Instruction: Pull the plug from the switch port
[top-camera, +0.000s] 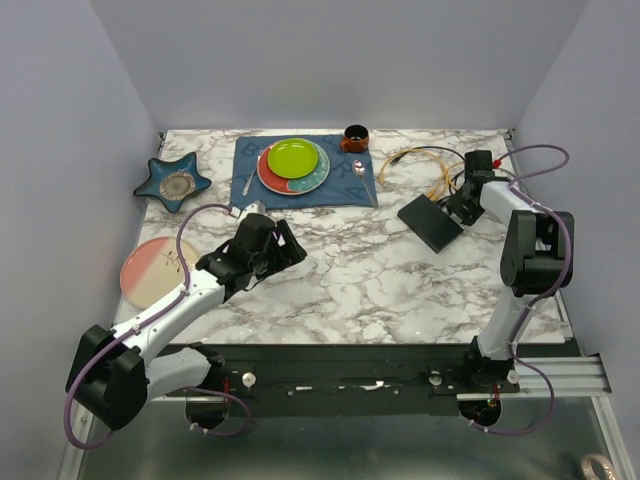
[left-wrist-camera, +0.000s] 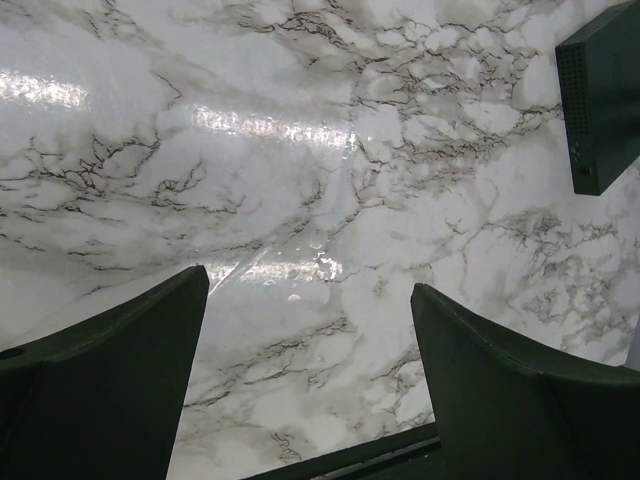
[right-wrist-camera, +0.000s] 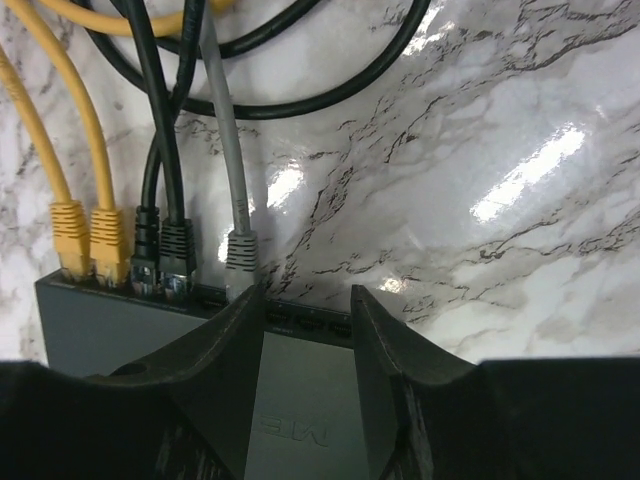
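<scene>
Over the bare marble bench (top-camera: 380, 280) at left, the left end effector (left-wrist-camera: 310, 290) hovers, fingers wide apart, gripping nothing. At right lies the flat black switch (right-wrist-camera: 100, 320), with two yellow plugs (right-wrist-camera: 70, 230), two black plugs (right-wrist-camera: 178, 250) and a grey plug (right-wrist-camera: 240, 250) seated along one long edge. The right end effector (right-wrist-camera: 305, 295) hangs above it, fingers apart around nothing, just right of the grey plug.

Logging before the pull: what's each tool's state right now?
Left tool: open, holding nothing.
Right tool: open, holding nothing, beside the grey cable plug.
</scene>
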